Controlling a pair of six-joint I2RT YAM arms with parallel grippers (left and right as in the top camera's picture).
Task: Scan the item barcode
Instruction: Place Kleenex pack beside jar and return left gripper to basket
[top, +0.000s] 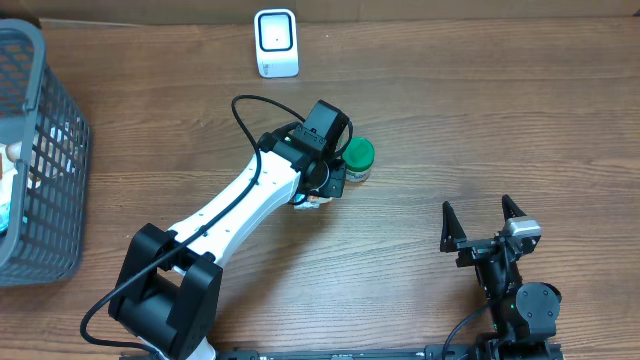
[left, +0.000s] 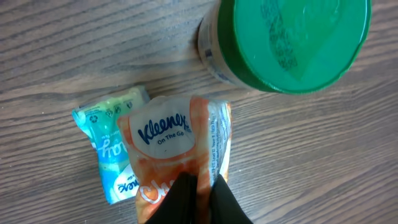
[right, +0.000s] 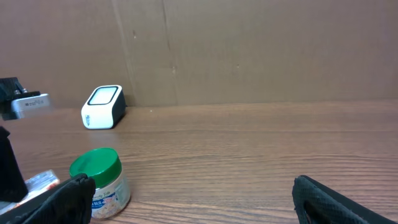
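Green-lidded jar (left: 283, 43) just beyond tissue pack (left: 177, 155) (teal packet (left: 112, 152) beside).

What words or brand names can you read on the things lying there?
"Kleenex" and "On The Go": on the orange tissue pack.
Blue packet beside it: white lettering, partly hidden, not readable.
Green-lidded jar: label print and the marks on its lid are too small and blurred.
White scanner: no text visible.
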